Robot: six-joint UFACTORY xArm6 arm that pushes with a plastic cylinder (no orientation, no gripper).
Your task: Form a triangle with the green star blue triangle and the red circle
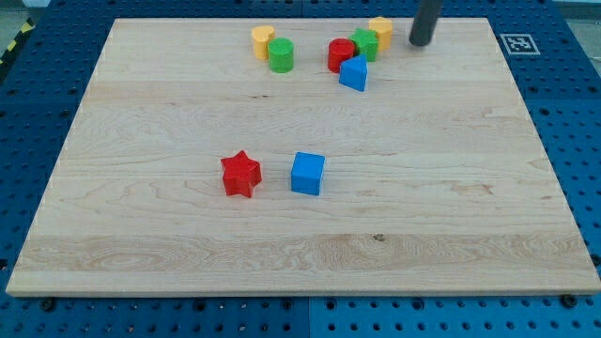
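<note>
The tool is a plain dark rod with nothing to spread or pinch, and its tip stands just right of the yellow block at the top of the surface. The green star, red circle and blue triangle crowd together there. No readable writing shows, only a square marker.

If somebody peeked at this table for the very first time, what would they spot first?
Probably the bunch of bright blocks at the view's top: a red circle, a green star and a blue triangle squeezed together, with a yellow block just behind. My tip stands right of them, touching none. Then the lone pair mid-board: a red star beside a blue cube.
</note>
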